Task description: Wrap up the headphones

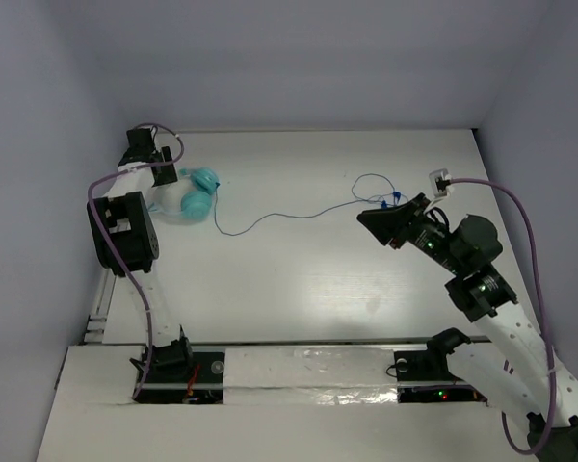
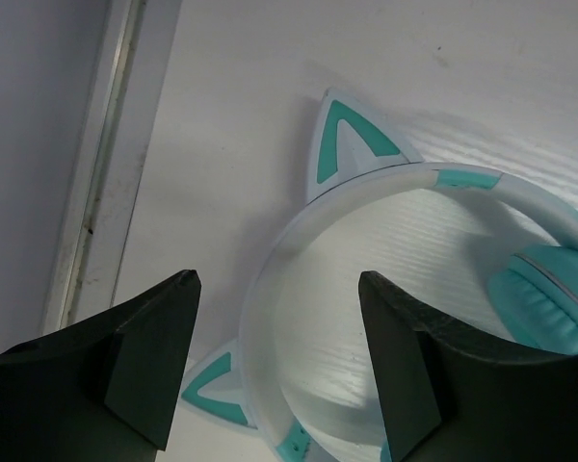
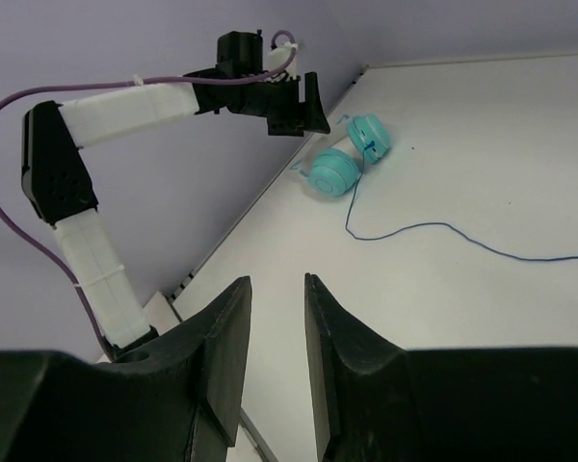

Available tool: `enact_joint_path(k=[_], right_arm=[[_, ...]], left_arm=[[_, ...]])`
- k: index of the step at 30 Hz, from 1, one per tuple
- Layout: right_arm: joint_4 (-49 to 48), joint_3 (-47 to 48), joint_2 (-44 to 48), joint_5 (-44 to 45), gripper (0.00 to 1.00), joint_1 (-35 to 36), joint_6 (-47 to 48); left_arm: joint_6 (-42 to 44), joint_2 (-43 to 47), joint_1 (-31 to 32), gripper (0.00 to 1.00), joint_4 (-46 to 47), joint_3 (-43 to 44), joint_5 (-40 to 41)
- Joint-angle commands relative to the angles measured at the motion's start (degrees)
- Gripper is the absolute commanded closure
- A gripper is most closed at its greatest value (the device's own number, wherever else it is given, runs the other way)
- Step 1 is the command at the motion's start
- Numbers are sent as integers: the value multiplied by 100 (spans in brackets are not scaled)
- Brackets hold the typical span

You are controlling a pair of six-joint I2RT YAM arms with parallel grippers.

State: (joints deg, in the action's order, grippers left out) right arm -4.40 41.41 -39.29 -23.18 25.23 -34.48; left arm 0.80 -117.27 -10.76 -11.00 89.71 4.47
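Headphones [image 1: 195, 197] flat on table [image 1: 318, 279], cord [image 1: 291, 216] outstretched

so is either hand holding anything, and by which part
Nothing is held: the left hand stands open over the headphones' headband, and the right hand is open and empty.

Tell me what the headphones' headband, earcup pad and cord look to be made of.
Headband: likely hard plastic, smooth, pale and slightly translucent, with teal inserts. Earcup pad: probably soft leatherette, faint wrinkles with a dull sheen. Cord: thin flexible dark-blue cable, lying in loose curves; its jacket is too small to judge.
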Motion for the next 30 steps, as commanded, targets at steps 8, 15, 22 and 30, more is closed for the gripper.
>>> enact_joint_path(k=[8, 15, 22, 30], right_arm=[[-289, 43, -141, -38, 65, 43, 90], [-333, 43, -272, -2, 66, 43, 108], [-307, 96, -351, 77, 66, 43, 134], [-201, 78, -193, 94, 66, 43, 170]], left_arm=[[342, -735, -110, 38, -305, 634, -420], [342, -1078, -110, 58, -271, 847, -605], [289, -815, -110, 99, -139, 267, -614], [52, -340, -110, 61, -16, -103, -895]])
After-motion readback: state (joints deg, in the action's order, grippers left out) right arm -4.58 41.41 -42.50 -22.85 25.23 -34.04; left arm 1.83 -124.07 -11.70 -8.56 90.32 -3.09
